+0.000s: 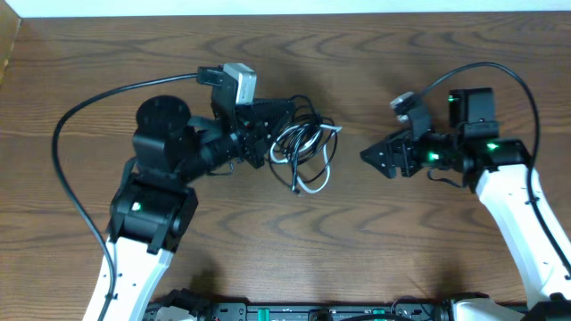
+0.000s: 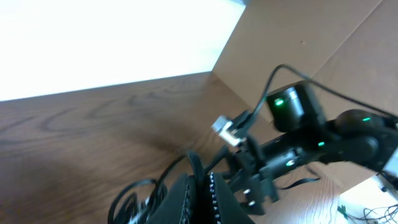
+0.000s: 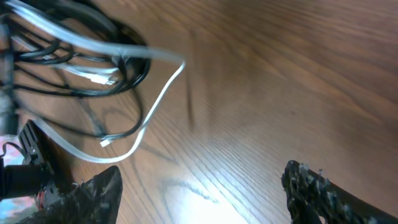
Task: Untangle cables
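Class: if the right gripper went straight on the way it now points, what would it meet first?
Most likely the table top: the right gripper points at bare wood, with the white cord looping nearest its open fingers. Its height above the table is unclear.

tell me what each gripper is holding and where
The left gripper looks shut on the cables at the bundle's left edge, though the pinch itself is hidden. The right gripper is open and holds nothing.
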You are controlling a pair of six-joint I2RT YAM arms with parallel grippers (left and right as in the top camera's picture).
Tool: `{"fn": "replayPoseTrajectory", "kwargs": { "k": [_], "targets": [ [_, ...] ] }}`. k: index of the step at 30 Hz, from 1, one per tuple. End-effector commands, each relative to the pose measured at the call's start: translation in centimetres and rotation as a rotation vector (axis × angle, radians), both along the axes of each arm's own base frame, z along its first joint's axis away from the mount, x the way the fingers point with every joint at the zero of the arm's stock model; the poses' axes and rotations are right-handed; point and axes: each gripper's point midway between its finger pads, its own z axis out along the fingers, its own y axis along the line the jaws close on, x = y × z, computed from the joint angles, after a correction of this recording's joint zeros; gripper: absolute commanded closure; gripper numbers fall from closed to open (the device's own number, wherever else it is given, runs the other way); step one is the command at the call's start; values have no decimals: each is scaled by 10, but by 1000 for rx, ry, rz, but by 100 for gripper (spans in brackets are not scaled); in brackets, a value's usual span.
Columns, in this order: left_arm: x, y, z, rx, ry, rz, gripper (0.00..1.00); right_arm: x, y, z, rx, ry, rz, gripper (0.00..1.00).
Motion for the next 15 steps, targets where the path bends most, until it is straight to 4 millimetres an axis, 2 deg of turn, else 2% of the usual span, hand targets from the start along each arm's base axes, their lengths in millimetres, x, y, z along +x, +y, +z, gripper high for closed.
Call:
{"fn": "replayPoseTrajectory", "kwargs": {
  "k": [1,5,12,15],
  "targets": [
    [-15,0,22,-42,-37,-24,93,-1,17,-2,17,-13,54,23],
    [-24,-3,26,-53,-44,-63,92,7,27,-6,32,-3,44,23],
    [-24,-3,24,-57,-26,-60,93,6,50,-31,30,53,92,23],
    [-24,-3,24,-58,-23,-60,93,11,56,-34,34,34,107,24]
  ]
}}
